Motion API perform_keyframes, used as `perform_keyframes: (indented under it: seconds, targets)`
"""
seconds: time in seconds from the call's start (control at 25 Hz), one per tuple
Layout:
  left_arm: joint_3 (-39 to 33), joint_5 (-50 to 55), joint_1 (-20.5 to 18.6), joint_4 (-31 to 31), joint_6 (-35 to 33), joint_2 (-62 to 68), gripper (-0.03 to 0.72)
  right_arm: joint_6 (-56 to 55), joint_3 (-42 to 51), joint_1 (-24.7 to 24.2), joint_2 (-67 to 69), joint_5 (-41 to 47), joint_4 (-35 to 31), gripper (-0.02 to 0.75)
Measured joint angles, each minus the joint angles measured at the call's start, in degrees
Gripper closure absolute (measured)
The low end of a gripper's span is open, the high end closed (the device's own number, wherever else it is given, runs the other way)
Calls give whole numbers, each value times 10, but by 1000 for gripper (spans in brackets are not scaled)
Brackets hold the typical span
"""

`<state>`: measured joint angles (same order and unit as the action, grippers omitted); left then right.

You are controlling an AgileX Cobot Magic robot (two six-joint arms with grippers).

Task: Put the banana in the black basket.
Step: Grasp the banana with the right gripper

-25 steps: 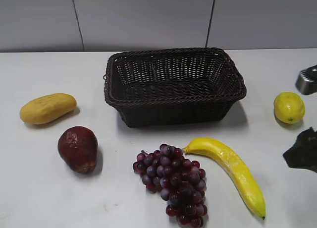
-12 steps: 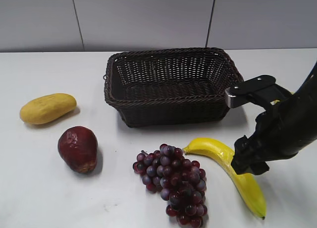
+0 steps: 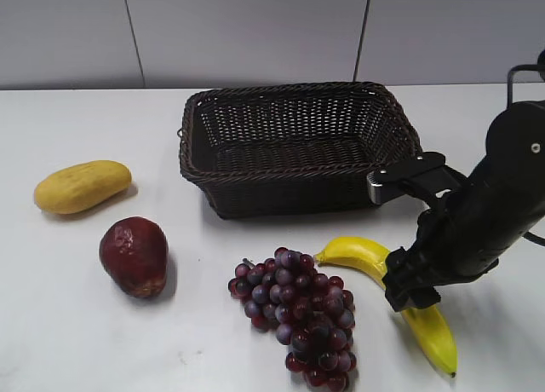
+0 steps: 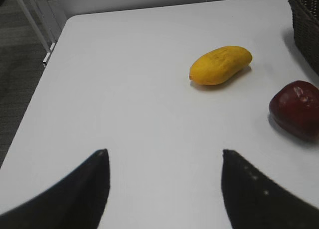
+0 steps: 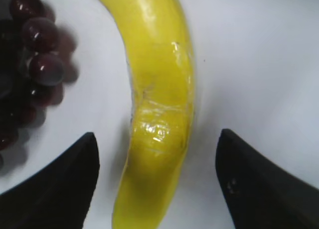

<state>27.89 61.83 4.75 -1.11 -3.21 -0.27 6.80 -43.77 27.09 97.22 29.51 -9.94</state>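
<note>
In the exterior view the banana (image 3: 375, 264) lies on the white bench (image 3: 255, 349) in front of the black basket (image 3: 298, 149), outside it and apart from its front wall. The stem end points left, near a bunch of dark red grapes (image 3: 302, 315); the dark tip points toward the lower right. The right gripper (image 3: 409, 291) hangs over the middle of the banana and hides that stretch of it. From this angle it is hard to tell whether the fingers touch the fruit. Farther left on the bench sit a dark red fruit (image 3: 134, 256) and a stubby yellow fruit (image 3: 83, 186), well apart from the banana.

The left wrist view shows the left gripper (image 4: 164, 189) with its two dark fingers (image 4: 79, 194) spread wide over bare bench, grasping nothing. Beyond them lie the stubby yellow fruit (image 4: 220, 64) and the dark red fruit (image 4: 296, 109), with a corner of the black basket (image 4: 305, 20) at the upper right edge.

The right wrist view looks down on the banana (image 5: 159, 94), which runs between the right gripper's (image 5: 157, 174) fingers (image 5: 65, 179). They stand released, one on each side of the fruit, with white bench showing between each finger and the peel. The grapes (image 5: 35, 55) sit just beside the banana at the upper left.
</note>
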Motion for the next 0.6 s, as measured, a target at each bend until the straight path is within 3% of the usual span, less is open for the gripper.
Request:
perform_keyframes:
  seconds: [0.6]
  targets:
    - [0, 0, 0, 0, 0, 0, 168, 0, 0, 0, 26, -28, -6, 189]
